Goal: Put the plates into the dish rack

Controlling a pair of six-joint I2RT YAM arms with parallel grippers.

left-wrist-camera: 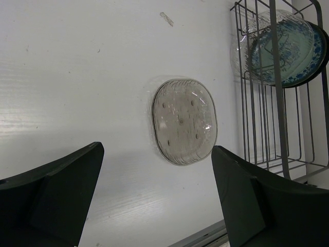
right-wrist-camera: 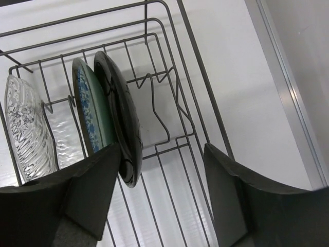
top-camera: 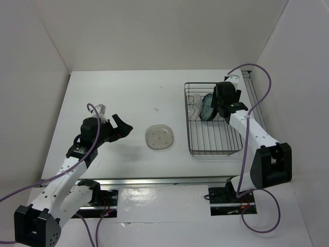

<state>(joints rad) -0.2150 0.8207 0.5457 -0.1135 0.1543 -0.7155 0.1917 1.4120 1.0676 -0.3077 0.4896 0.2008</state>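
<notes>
**Inspector:** Position of the pale beige plate?

**Assessor:** Lies flat on the desk, between the left gripper and the dish rack. Touches neither. Sits ahead of that gripper, in line with the gap between its jaws.

**Inspector:** State of that gripper?

**Assessor:** Jaws spread wide, nothing between them.

**Inspector:** Contents of the rack?

**Assessor:** Three plates on edge at the far end, side by side. Clear glass plate, blue-patterned plate, black plate, in that order from the left in the right wrist view. Last two close together.

**Inspector:** And the right gripper?

**Assessor:** Hangs over the rack, jaws apart, gripping nothing. Black plate just beside one jaw. Contact there not determinable.
</notes>
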